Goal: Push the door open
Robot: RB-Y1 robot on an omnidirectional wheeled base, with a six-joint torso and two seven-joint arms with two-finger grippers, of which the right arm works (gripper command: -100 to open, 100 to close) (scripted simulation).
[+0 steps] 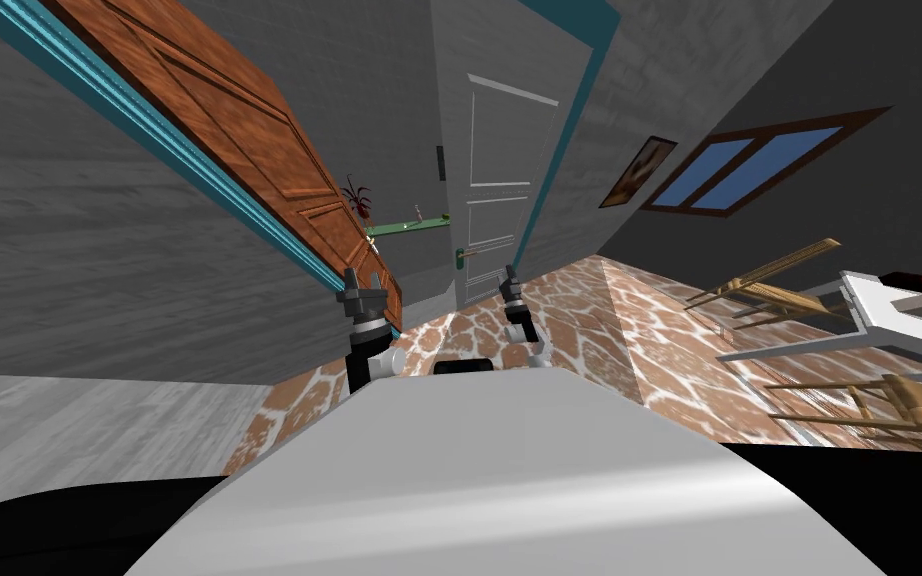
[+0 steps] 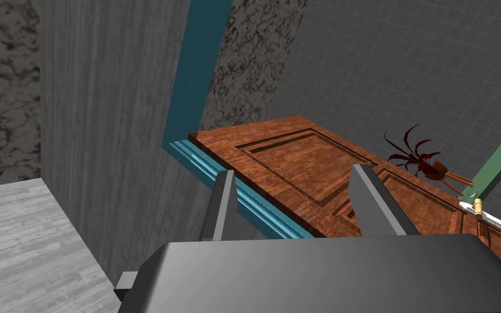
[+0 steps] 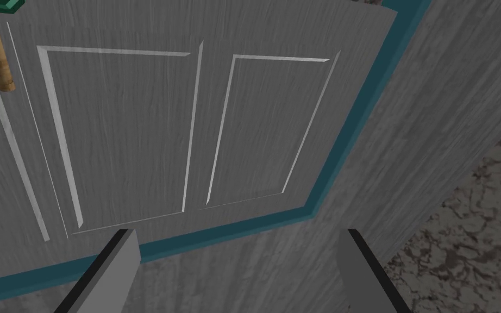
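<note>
The patterned floor [image 1: 589,320] runs ahead between grey walls. A grey door [image 1: 499,150] shuts off its far end, and a brown panelled door [image 1: 249,140] stands along its left edge. I take the grey one for the task's door, since the right arm is raised at it. The brown one's top edge runs at an angle to the teal frame [image 2: 196,70], so it looks already swung partway off the frame, away from me.

The left end effector [image 2: 293,173] has its fingers spread and empty, which suits a flat push. It points at the brown door's face, close to the frame side and still well short of contact. The brown door's pale handle [image 2: 488,217] sits well off towards the far edge. The right end effector [image 3: 237,232], also spread and empty, points at the grey door, well apart from it.
</note>
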